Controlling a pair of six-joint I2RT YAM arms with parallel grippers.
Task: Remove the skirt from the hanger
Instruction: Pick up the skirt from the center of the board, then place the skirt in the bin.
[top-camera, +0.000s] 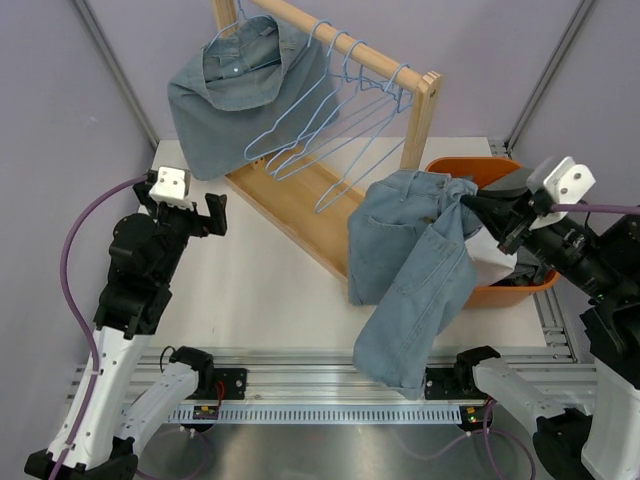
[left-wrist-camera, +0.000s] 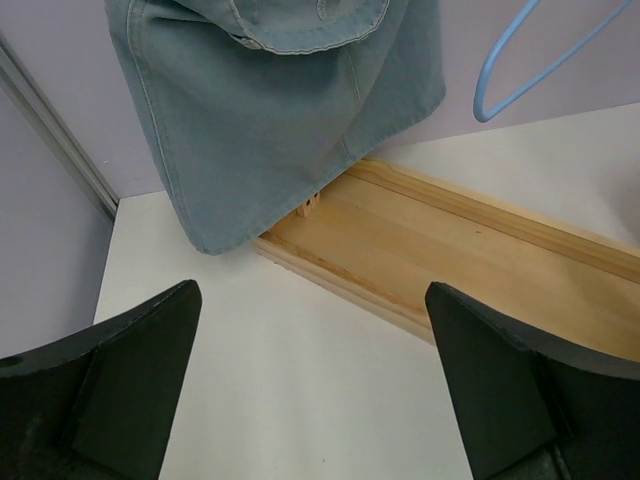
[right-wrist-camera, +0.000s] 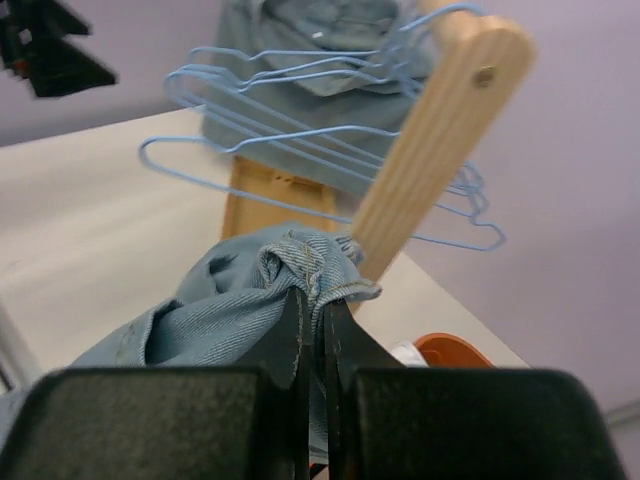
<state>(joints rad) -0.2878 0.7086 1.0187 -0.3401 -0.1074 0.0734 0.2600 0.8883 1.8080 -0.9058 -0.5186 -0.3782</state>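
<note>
Right tool (top-camera: 472, 206): shut tight on a bunch of cloth at the top edge of the held skirt (top-camera: 410, 270). In the wrist view its 2 fingers (right-wrist-camera: 290, 340) were nearly together w/ the cloth pinched btwn them.
Held skirt: blue jeans cloth, off the hangers. It hung down from the R tool over the table (top-camera: 250, 290), just in front of the basket. Can't tell if its low end touched the table.
Left tool (top-camera: 185, 210): wide open, held nothing. It was up over the L side of the table, near the low edge of the hung skirt (top-camera: 240, 95), not touching it.
Hung skirt: a 2nd blue skirt, on a hanger at the far L end of the rack (top-camera: 290, 205).
Rack: wood, w/ a bar on top and a flat base on the table.
Hangers (top-camera: 330, 130): thin blue wire, a few bare ones on the bar.
Basket (top-camera: 520, 290): orange, on the R side of the table, behind the held skirt.
</note>
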